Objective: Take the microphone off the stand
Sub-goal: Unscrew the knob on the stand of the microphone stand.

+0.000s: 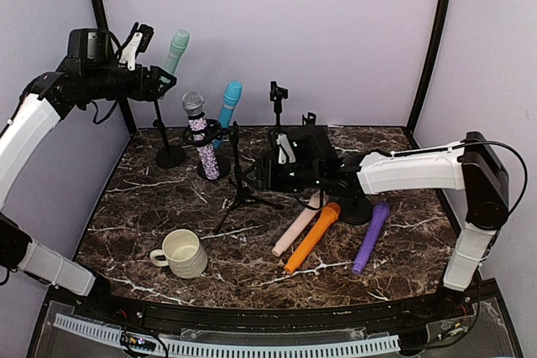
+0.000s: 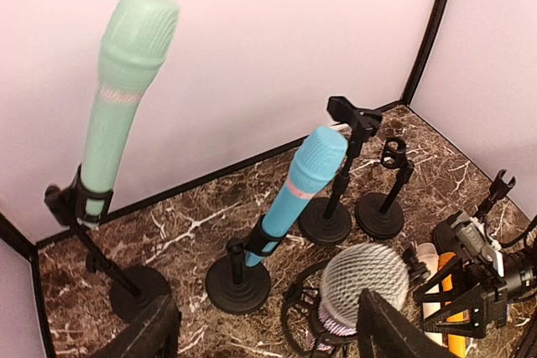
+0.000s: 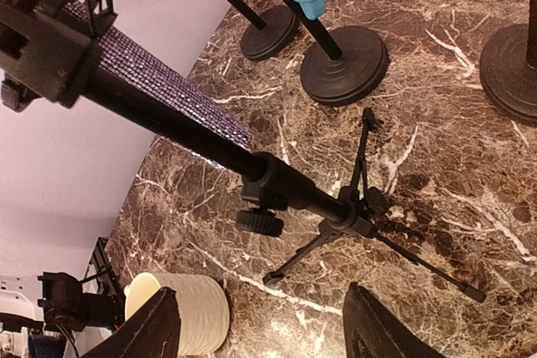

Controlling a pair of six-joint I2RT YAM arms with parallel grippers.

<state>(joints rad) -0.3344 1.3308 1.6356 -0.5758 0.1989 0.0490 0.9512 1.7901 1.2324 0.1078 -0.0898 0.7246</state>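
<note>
Marble-look table (image 1: 151, 199), dark brown with white veins, was what we had under everything. The sparkly microphone (image 1: 202, 147) was still sitting in the black ring holder on the tripod stand (image 1: 238, 178), silver mesh head up and purple glitter body hanging below the ring, roughly mid-table toward the back.

From the wrist view, the left gripper (image 2: 268, 312) was up high on the back left, looking down at that mesh head. Its jaws stood wide apart with nothing in them. The mint microphone (image 2: 117, 98) was close by to its left, clipped in its own stand, and the blue microphone (image 2: 302, 182) leaned in another round-base stand just behind the sparkly one.

We saw the right gripper (image 3: 262, 308) down low, just right of the tripod stand and aimed at its pole. Those jaws were spread too, and as far as we could tell they weren't touching the pole or anything else.

On the right half of the table, 3 loose mics lay side by side: a pink microphone (image 1: 295, 224), an orange microphone (image 1: 312, 236) and a purple microphone (image 1: 371, 236). The pink and orange ones were touching, while the purple one lay a bit apart. A cream mug (image 1: 183, 253) stood near the front left, and 2 more stands (image 1: 277, 98) stood along the back wall.
</note>
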